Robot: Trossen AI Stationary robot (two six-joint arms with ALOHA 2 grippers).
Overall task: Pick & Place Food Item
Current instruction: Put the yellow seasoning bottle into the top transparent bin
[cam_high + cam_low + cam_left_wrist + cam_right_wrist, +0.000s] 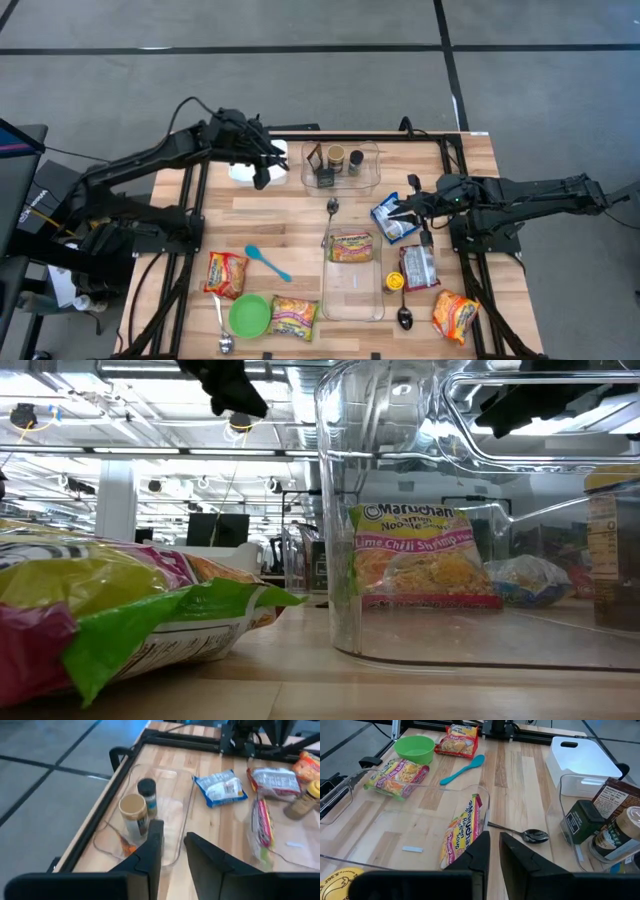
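While the left end effector [262,172], fingers narrowly parted and empty, hovers near the clear tray [372,178], it is well above the jars [336,157].

Lime-chili-shrimp ramen packet [351,246] on edge inside the clear rectangular container [352,297], far end.

Colours on this table are all over the place: light wood tabletop [290,215] with plank stripes, a bright green bowl [249,315], a teal spoon [267,262], and a white tray [583,759]. The ramen packs run loud: one red and yellow [226,273], one pink, yellow and green [293,317], one orange [455,314]. There's a blue and white packet [390,217], a clear container [352,275] with a yellow and red noodle pack [351,246] inside, plus a jar with a tan lid [132,808].
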